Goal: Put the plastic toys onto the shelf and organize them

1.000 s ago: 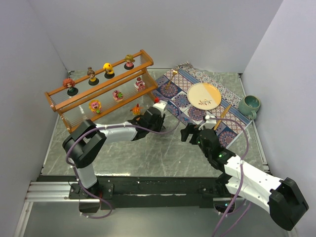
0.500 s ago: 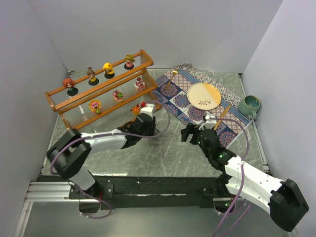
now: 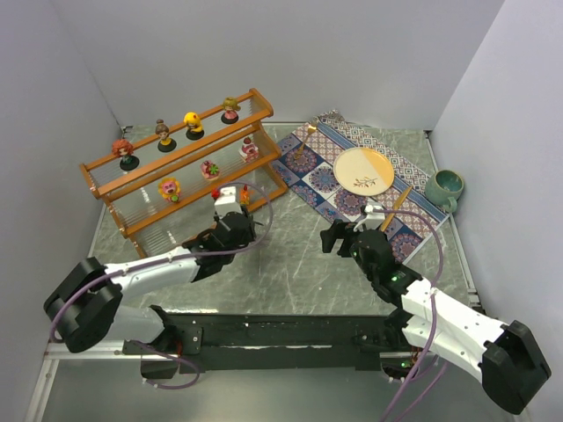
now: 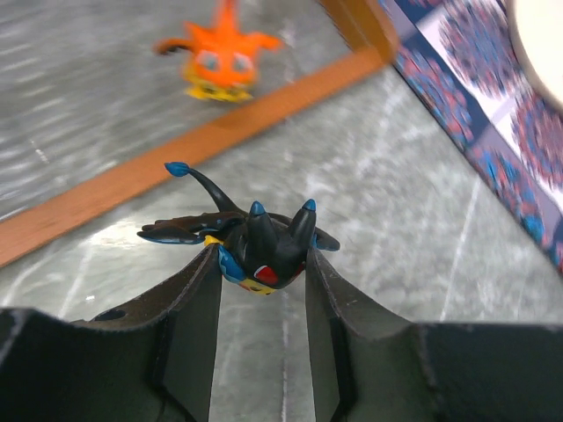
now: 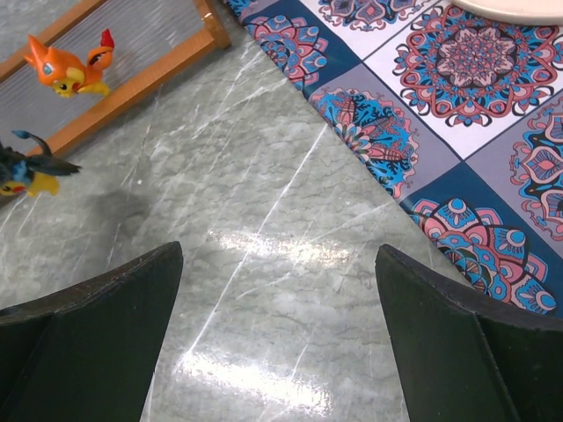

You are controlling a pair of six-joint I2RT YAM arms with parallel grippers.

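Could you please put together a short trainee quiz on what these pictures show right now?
1. True or false: the left claw is shut on the black spiky toy.
2. How many dolls stand on the top tier of the shelf?
3. The right claw is: A) open and empty; B) shut on a toy; C) out of view.

Key: 1 true; 2 four; 3 A.

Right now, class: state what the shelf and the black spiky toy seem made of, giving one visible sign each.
Shelf: probably wood rails, orange-brown, satin; clear ribbed panels look plastic. Black spiky toy: likely moulded plastic, slightly glossy, crisp painted blue tips.
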